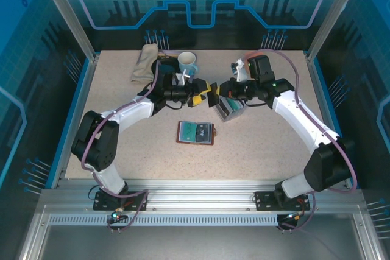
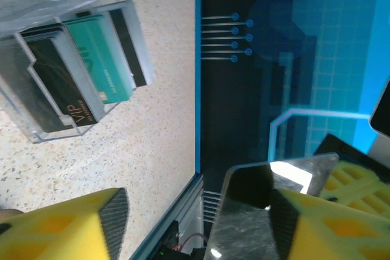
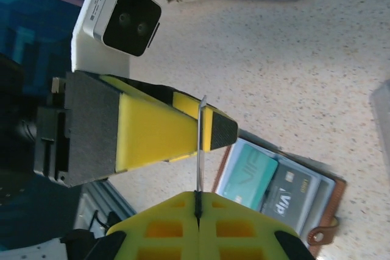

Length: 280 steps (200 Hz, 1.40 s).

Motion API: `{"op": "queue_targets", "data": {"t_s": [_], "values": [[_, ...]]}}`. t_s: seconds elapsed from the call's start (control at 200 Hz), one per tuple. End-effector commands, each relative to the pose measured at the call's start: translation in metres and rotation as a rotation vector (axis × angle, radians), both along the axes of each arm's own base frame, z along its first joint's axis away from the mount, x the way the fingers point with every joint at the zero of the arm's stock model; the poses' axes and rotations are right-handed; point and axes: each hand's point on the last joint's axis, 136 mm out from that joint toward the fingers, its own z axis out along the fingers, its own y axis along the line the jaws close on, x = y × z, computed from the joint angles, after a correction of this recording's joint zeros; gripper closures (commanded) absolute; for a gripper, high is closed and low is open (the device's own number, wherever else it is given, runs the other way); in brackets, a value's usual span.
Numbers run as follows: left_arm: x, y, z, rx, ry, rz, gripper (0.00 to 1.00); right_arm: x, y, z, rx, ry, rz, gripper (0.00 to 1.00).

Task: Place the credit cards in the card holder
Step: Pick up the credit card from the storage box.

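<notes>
Pinching one card (image 3: 199,150) edge-on, the right tool (image 3: 196,202) is clamped on it; its wrist view has the open card holder (image 3: 331,208) on the worktop (image 3: 304,59) beneath, cards (image 3: 250,175) in its slots. The left wrist view shows the left tool (image 2: 198,202) wide, that card flat against one finger (image 2: 323,229), and more credit cards (image 2: 100,59) in a clear tray (image 2: 36,127).

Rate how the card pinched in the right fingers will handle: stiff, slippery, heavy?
Probably slippery: the card has a glossy face with a bright reflection. Likely stiff: edge-on in the right wrist view, it runs straight out of the right gripper with no sag. It looks very thin, so probably light and apt to pivot in a pinch.
</notes>
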Motion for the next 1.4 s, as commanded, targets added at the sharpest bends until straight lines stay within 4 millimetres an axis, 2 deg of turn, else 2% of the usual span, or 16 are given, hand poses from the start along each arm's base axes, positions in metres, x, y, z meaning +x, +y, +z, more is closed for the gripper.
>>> {"op": "queue_targets", "data": {"t_s": [0.0,0.24,0.345,0.59,0.765,0.855,0.91,0.94,0.965,0.995,1.06,1.105,1.205,1.32,1.396], "values": [[-0.01,-0.006,0.032,-0.069,-0.081,-0.063,0.49,0.002,0.001,0.007,0.081,0.021,-0.007,1.0],[-0.012,-0.004,0.039,-0.077,-0.099,-0.06,0.82,0.005,0.001,-0.004,0.107,0.062,-0.012,1.0],[-0.013,-0.004,0.04,-0.082,-0.099,-0.065,0.9,0.005,0.002,-0.008,0.12,0.075,-0.01,0.99],[-0.015,-0.004,0.042,-0.086,-0.107,-0.082,0.91,0.0,0.015,0.001,0.216,0.09,0.073,0.79],[-0.014,-0.006,0.043,-0.103,-0.105,-0.085,0.91,-0.002,0.019,0.004,0.259,0.097,0.106,0.77],[-0.015,-0.006,0.043,-0.106,-0.102,-0.087,0.91,-0.002,0.021,0.005,0.268,0.096,0.113,0.79],[-0.015,-0.005,0.042,-0.104,-0.102,-0.086,0.91,-0.002,0.02,0.005,0.263,0.097,0.109,0.93],[-0.015,-0.004,0.039,-0.095,-0.092,-0.082,0.89,-0.002,0.017,0.004,0.246,0.094,0.092,0.95],[-0.015,-0.002,0.037,-0.086,-0.089,-0.076,0.83,-0.002,0.015,0.002,0.232,0.09,0.08,0.96],[-0.016,0.002,0.032,-0.065,-0.074,-0.065,0.74,-0.002,0.012,0.001,0.214,0.084,0.067,0.96],[-0.017,0.016,0.013,0.024,-0.035,-0.013,0.68,-0.003,0.006,-0.008,0.152,0.088,0.035,0.96],[-0.02,0.033,-0.008,0.125,0.016,0.035,0.56,-0.005,0.003,-0.018,0.088,0.094,0.015,0.96],[-0.035,0.078,-0.058,0.338,0.149,0.143,0.46,-0.016,0.005,-0.041,-0.047,0.103,-0.007,0.96],[-0.063,0.119,-0.102,0.461,0.279,0.197,0.42,-0.034,0.02,-0.068,-0.192,0.123,0.02,0.96],[-0.08,0.134,-0.12,0.495,0.321,0.198,0.41,-0.043,0.031,-0.085,-0.271,0.132,0.02,0.97]]}}
